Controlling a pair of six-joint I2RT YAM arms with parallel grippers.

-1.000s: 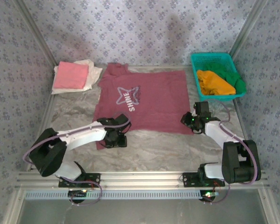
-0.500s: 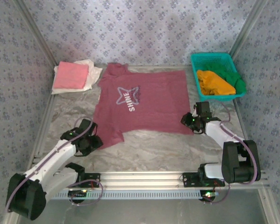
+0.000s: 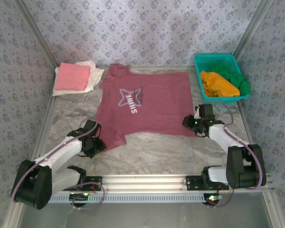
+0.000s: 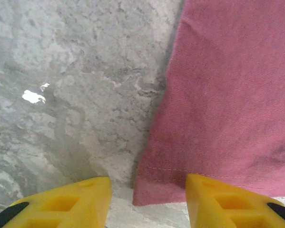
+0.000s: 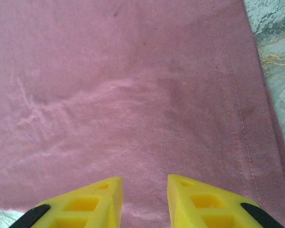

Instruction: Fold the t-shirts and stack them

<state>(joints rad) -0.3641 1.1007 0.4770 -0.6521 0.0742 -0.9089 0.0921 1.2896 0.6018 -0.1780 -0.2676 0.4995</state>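
Maroon, the t-shirt (image 3: 152,107) lay flat in the middle of the surface (image 3: 154,151), its white star print (image 3: 129,99) reading "SHINE". The left end effector (image 4: 149,190) stood with jaws apart astride the near-left hem corner; the right end effector (image 5: 144,190) hovered narrowly parted, empty, over the near-right hem. Both should pinch both layers at the corners, then lift together.

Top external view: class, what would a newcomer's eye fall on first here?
The maroon t-shirt with the white star and SHINE print, spread flat mid-table, draws the eye first. Next comes the teal basket at the far right corner, holding an orange t-shirt and a green t-shirt. The left gripper and right gripper sit at the maroon shirt's near corners, jaws open.
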